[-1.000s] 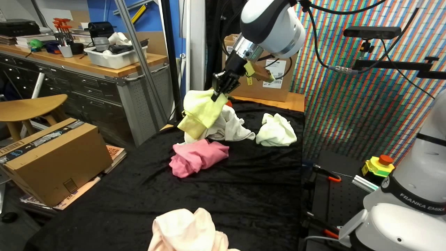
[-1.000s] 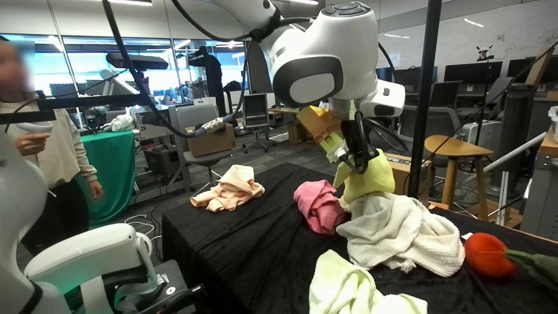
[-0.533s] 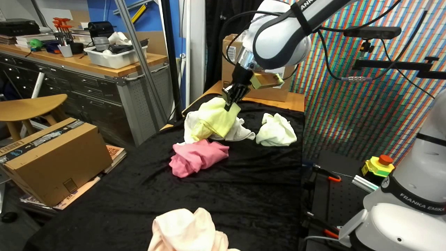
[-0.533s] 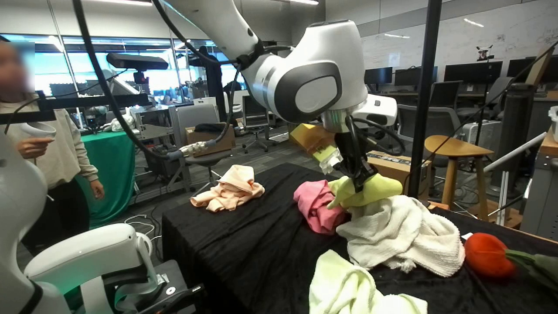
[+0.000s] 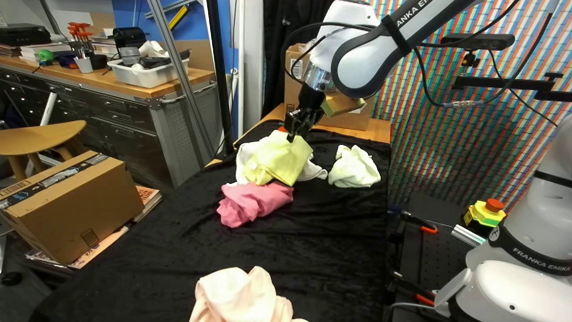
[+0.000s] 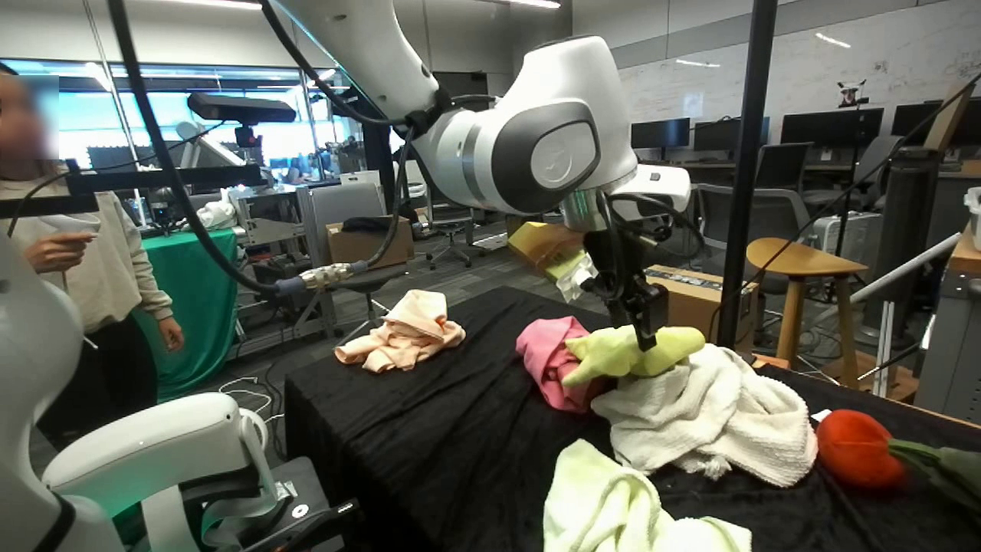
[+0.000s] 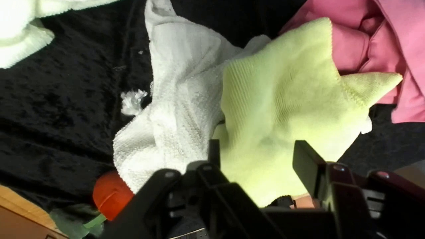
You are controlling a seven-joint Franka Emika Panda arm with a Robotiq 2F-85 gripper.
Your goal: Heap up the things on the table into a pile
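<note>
Wrist view: gripper (image 7: 259, 154) unclenched, jaws apart, over yellow cloth (image 7: 282, 106). Yellow lies on grey-white cloth (image 7: 182, 89), which shows at its 9 o'clock; edge overlaps magenta cloth (image 7: 358, 49), 2 o'clock. Red-orange tulip (image 7: 111, 196), 8 o'clock. Cream cloth (image 7: 16, 33), 10 o'clock, apart. Black table (image 7: 66, 109) beneath.

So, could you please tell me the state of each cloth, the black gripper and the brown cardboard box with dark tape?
Grey-white terry cloth: rumpled, partly covered.
Magenta-pink cloth: bunched up.
Yellow ribbed cloth: draped partly over both.
Pale pink cloth: crumpled, lying apart.
Pale green cloth: crumpled.
Black gripper: open.
Brown cardboard box: closed, taped.
</note>
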